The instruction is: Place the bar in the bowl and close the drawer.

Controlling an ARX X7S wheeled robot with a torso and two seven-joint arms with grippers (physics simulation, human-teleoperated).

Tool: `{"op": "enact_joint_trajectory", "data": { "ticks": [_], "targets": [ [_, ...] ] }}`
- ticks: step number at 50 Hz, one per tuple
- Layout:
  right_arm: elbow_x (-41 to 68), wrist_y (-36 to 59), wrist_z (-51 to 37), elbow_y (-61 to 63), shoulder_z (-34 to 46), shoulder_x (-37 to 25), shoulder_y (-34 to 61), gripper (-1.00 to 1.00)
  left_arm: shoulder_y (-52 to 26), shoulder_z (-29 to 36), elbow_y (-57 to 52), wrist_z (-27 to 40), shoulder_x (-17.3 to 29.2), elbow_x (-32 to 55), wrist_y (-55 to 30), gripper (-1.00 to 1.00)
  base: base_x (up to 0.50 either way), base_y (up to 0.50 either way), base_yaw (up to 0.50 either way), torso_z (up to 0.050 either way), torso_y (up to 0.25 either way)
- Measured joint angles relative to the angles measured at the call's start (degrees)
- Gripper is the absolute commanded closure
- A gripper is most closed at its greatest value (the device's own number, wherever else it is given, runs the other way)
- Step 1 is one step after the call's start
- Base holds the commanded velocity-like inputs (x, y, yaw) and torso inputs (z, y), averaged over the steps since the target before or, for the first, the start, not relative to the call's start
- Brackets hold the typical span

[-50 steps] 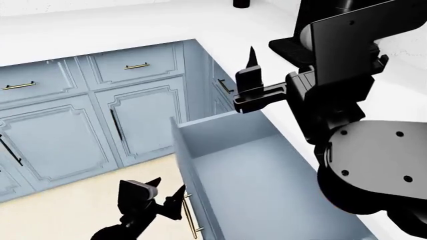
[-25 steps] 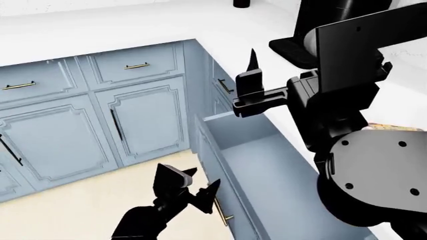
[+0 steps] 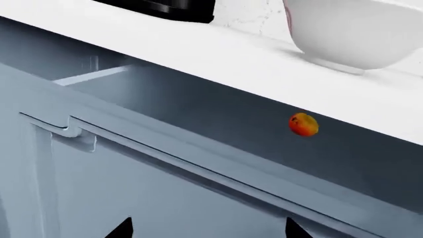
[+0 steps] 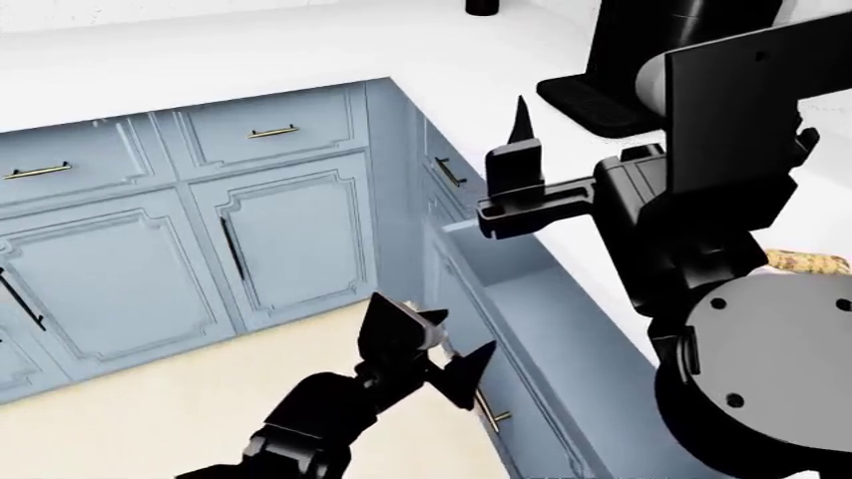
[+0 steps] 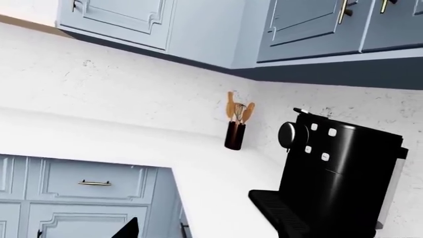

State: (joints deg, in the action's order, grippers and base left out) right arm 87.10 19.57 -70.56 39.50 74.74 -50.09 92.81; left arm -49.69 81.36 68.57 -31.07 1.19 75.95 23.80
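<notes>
Pushed by my left gripper [image 4: 440, 354], the drawer [image 4: 533, 329] now stands far less open than a second ago, with a broad strip of its pale-blue inside left showing in the head view. My left gripper's fingers are spread, their tips close against the drawer front beside its brass handle [image 4: 486, 404]. Inside, the left wrist view shows a small round orange fruit [image 3: 303, 124] against the shadowed inner wall. Above it, on the white surface [image 3: 218, 59], stands the white bowl [image 3: 353, 29]. My right gripper [image 4: 522, 160] hangs over the surface's edge past the drawer, holding nothing, fingers apart. A tan speckled strip, apparently the bar [image 4: 807, 261], peeks out behind my right arm. Farther back stand the black coffee machine [image 5: 337, 173] and an utensil pot [image 5: 235, 134].
</notes>
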Motion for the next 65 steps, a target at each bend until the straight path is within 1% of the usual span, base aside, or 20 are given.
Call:
{"op": "enact_joint_trajectory", "data": {
  "ticks": [10, 18, 23, 32, 35, 40, 48, 54, 59, 65],
  "targets": [
    [0.3, -0.2, -1.2, 1.5, -0.5, -0.8, 0.0, -1.0, -1.1, 4.8, -1.2, 3.1, -0.4, 1.9, 1.5, -1.0, 0.0, 0.0, 0.0, 0.0, 0.0],
    [-0.5, -0.5, -1.9, 1.7, -0.5, -0.4, -0.7, -1.0, -1.5, 4.3, 2.2, 4.3, -0.7, 2.4, 4.9, -1.0, 0.0, 0.0, 0.0, 0.0, 0.0],
    [-0.5, -0.1, -2.5, 1.4, -0.4, 0.5, -0.4, -1.0, -1.2, -0.1, 3.9, 5.5, 0.1, -0.8, 6.1, -1.0, 0.0, 0.0, 0.0, 0.0, 0.0],
    [0.3, 0.8, -2.9, -1.4, -0.4, 4.3, 1.0, -1.0, -0.2, -14.1, 5.3, 8.9, 3.7, -11.9, 7.9, -1.0, 0.0, 0.0, 0.0, 0.0, 0.0],
    [0.5, 1.3, -2.1, -3.7, -0.3, 6.7, 1.6, -1.0, 1.0, -17.5, 1.9, 12.9, 7.2, -15.2, 8.3, -1.0, 0.0, 0.0, 0.0, 0.0, 0.0],
    [0.5, 1.8, 0.5, -9.4, 0.2, 11.9, 2.3, -1.0, 5.2, -20.9, -10.7, 24.0, 16.4, -20.0, 7.7, -1.0, 0.0, 0.0, 0.0, 0.0, 0.0],
    [-0.7, 1.6, 7.9, -22.0, 1.8, 22.0, 2.1, -1.0, 12.6, -24.4, -30.8, 42.1, 30.7, -26.4, 7.7, -1.0, 0.0, 0.0, 0.0, 0.0, 0.0],
    [-1.8, 0.2, 13.7, -32.1, 2.6, 29.1, 0.3, -1.0, 18.6, -26.1, -44.1, 53.8, 40.2, -30.5, 8.5, -1.0, 0.0, 0.0, 0.0, 0.0, 0.0],
    [-1.8, -0.9, 17.9, -40.3, 2.8, 34.8, -1.0, -1.0, 23.1, -27.0, -52.1, 61.5, 46.3, -33.3, 9.3, -1.0, 0.0, 0.0, 0.0, 0.0, 0.0],
    [-1.8, -2.8, 22.1, -49.6, 4.0, 41.2, -2.2, -1.0, 27.7, -27.8, -57.6, 67.9, 50.9, -35.6, 10.9, -1.0, 0.0, 0.0, 0.0, 0.0, 0.0]
  ]
}}
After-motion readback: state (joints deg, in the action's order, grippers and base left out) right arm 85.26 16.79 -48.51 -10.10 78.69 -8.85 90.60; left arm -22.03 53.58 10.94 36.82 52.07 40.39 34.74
